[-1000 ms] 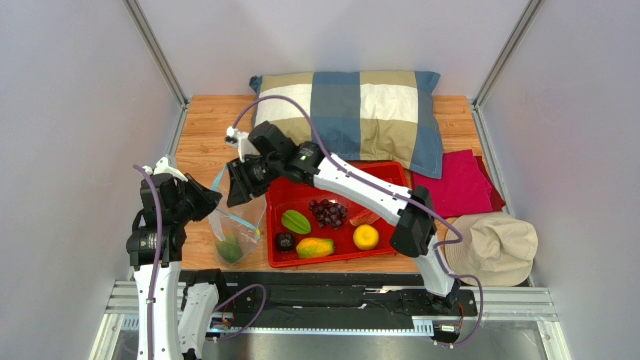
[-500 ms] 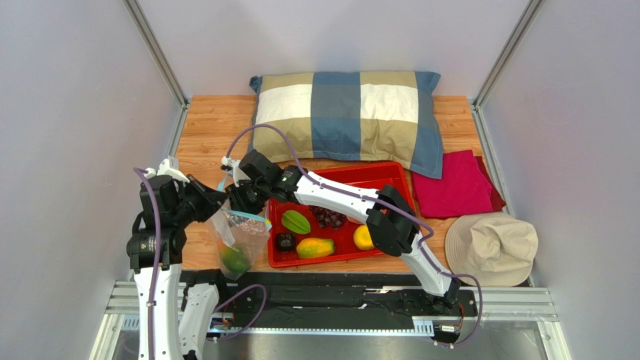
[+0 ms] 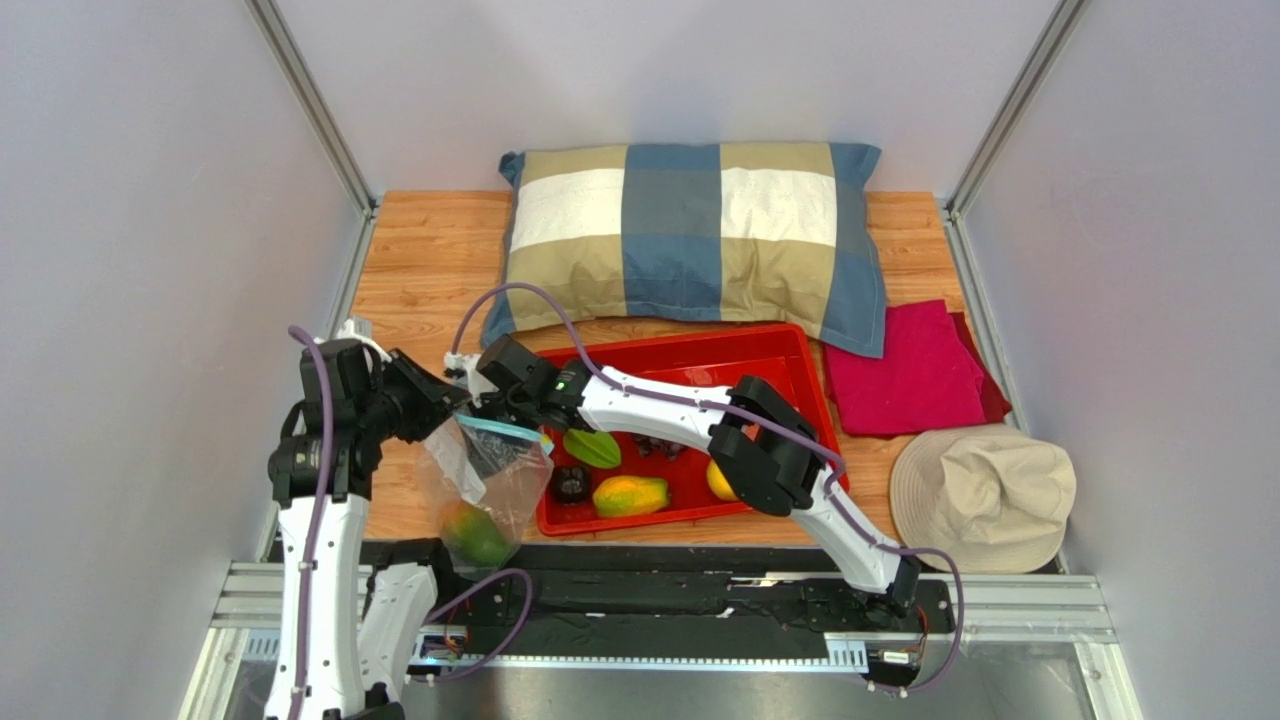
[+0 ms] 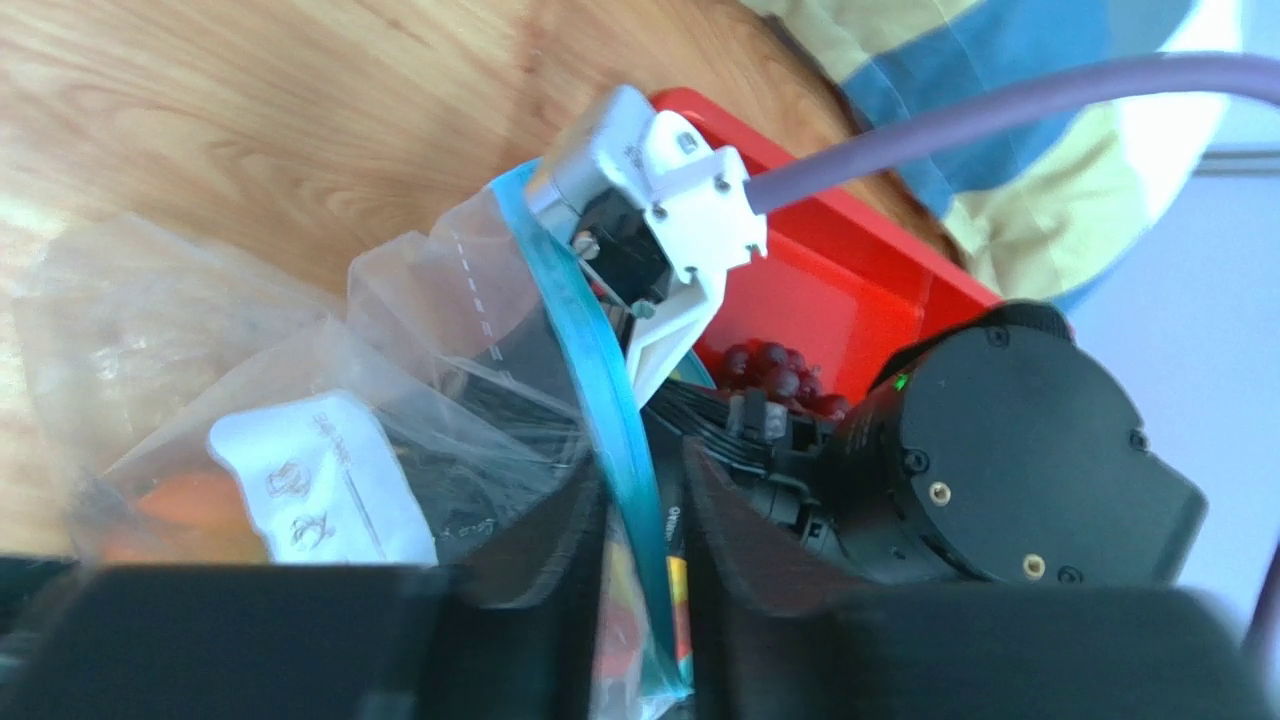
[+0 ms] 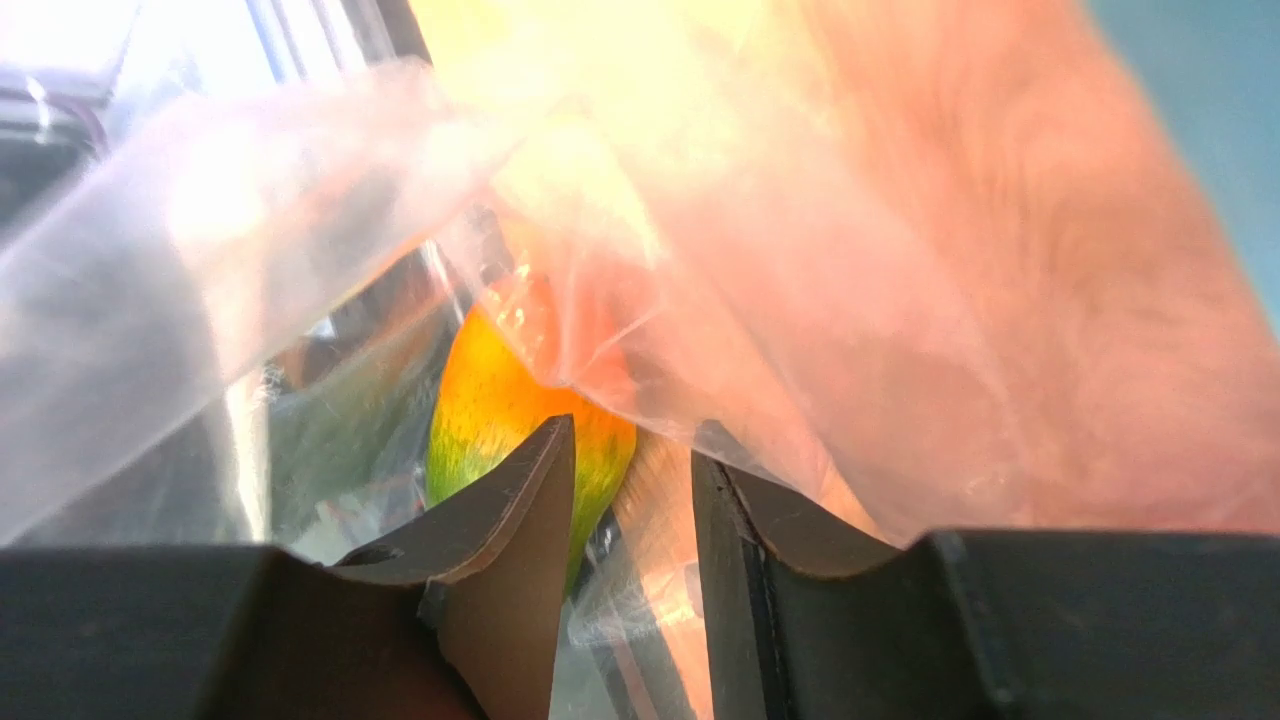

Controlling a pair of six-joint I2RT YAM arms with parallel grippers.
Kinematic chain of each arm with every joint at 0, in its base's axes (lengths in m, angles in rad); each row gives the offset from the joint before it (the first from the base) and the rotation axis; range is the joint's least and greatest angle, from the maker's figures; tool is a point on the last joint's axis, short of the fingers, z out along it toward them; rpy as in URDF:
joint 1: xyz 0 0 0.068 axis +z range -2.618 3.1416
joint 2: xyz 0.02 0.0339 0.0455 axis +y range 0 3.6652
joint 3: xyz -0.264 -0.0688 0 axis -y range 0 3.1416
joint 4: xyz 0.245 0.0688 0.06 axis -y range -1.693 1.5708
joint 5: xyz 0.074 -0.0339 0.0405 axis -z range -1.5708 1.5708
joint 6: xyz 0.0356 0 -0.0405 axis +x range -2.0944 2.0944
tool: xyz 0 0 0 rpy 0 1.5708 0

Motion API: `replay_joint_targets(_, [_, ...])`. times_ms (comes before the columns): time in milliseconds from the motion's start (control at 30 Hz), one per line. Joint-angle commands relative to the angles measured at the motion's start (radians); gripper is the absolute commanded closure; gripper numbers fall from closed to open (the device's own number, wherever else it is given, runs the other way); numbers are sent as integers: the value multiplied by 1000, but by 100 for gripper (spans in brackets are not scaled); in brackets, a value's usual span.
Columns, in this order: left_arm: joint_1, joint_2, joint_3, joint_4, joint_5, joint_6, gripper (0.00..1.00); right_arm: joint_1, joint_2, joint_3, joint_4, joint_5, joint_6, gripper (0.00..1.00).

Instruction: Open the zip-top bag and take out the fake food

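Note:
The zip-top bag [image 3: 484, 477] hangs at the table's near left edge, mouth upward, with one orange-green mango [image 3: 478, 533] in its bottom. My left gripper [image 3: 433, 414] is at the bag's top left. In the left wrist view its jaws [image 4: 643, 465] stand slightly apart, and the blue-green zip strip [image 4: 579, 323] runs through the gap. My right gripper [image 3: 484, 396] reaches into the bag mouth. In the right wrist view it [image 5: 631, 443] is open inside the crinkly film [image 5: 196, 300], and the mango [image 5: 496, 405] lies just beyond its left finger. More fake food lies in the red tray [image 3: 751, 348].
In the tray lie a green star fruit [image 3: 592, 447], a dark round fruit [image 3: 568, 483], a papaya [image 3: 631, 495] and a yellow citrus [image 3: 721, 480] partly behind the right arm. A checked pillow [image 3: 691, 225] lies at the back, with a red cloth [image 3: 909, 368] and a beige hat [image 3: 984, 495] on the right.
The right gripper has come down into the bag mouth. The left jaws have parted slightly. The bag has sagged toward the near edge.

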Motion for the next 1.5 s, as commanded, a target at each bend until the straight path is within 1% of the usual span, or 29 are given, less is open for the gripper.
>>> replay_joint_targets(0, [0,68,164,-123,-133,11,59,-31,50,128,17,-3,7,62])
replay_joint_targets(67, [0,61,224,-191,-178,-1,54,-57,84,168,23,0,39,62])
replay_joint_targets(100, [0,44,238,-249,-213,-4,53,-65,95,183,26,0,53,62])
replay_joint_targets(133, [0,32,250,-272,-228,-8,53,-72,109,229,29,0,68,61])
replay_joint_targets(167, [2,18,252,-301,-250,-49,53,-88,139,251,26,2,73,61])
replay_joint_targets(200, [0,-5,249,-369,-302,-82,54,-94,151,272,28,8,76,61])
replay_joint_targets(233, [0,-18,229,-401,-320,-116,55,-103,162,301,28,13,79,61])
replay_joint_targets(267, [0,-28,209,-426,-324,-178,60,-117,178,317,26,17,88,60])
replay_joint_targets(300, [-1,-45,185,-450,-324,-198,62,-123,185,327,29,26,90,60])
replay_joint_targets(400, [2,-51,60,-441,-279,-286,68,-151,198,361,25,10,97,60])
replay_joint_targets(433, [0,-42,-4,-434,-266,-309,69,-157,196,361,25,2,97,60])
replay_joint_targets(533, [0,17,-88,-392,-276,-355,68,-166,179,355,0,-55,76,59])
replay_joint_targets(600, [0,68,-110,-374,-323,-387,67,-165,161,331,-14,-110,62,57])
replay_joint_targets(633, [0,82,-133,-362,-324,-406,67,-165,153,317,-9,-131,62,56])
replay_joint_targets(667, [0,96,-150,-298,-324,-424,67,-165,147,302,-4,-163,61,54])
replay_joint_targets(733, [0,155,-194,-245,-296,-435,68,-165,129,265,-1,-188,58,52])
replay_joint_targets(800, [3,233,-219,-211,-320,-450,68,-161,122,236,8,-225,54,51])
replay_joint_targets(867, [3,280,-227,-179,-324,-446,69,-152,115,225,12,-263,36,50])
replay_joint_targets(900, [3,315,-231,-167,-365,-444,69,-149,115,220,9,-271,27,49])
replay_joint_targets(967, [5,343,-237,-129,-388,-447,69,-142,109,206,8,-292,8,48])
replay_joint_targets(1000, [15,369,-256,-113,-399,-452,69,-137,109,202,9,-296,7,46])
replay_joint_targets(1067, [32,402,-277,-35,-364,-438,70,-128,112,188,20,-299,1,44])
replay_joint_targets(1100, [37,441,-283,-21,-345,-429,71,-126,113,183,20,-293,-1,41])
replay_joint_targets(1167, [38,479,-279,6,-347,-395,74,-126,122,176,38,-292,-5,37])
replay_joint_targets(1233, [38,513,-268,2,-341,-377,75,-126,148,186,36,-294,-8,34])
replay_joint_targets(1267, [38,515,-264,-1,-333,-364,78,-125,159,206,29,-306,-13,33])
replay_joint_targets(1367, [38,457,-238,-56,-347,-354,79,-131,184,222,37,-296,-16,31])
replay_joint_targets(1433, [38,369,-207,-90,-411,-334,78,-131,207,246,42,-306,-13,29])
replay_joint_targets(1467, [40,345,-189,-142,-438,-331,77,-132,214,258,39,-312,-13,29])
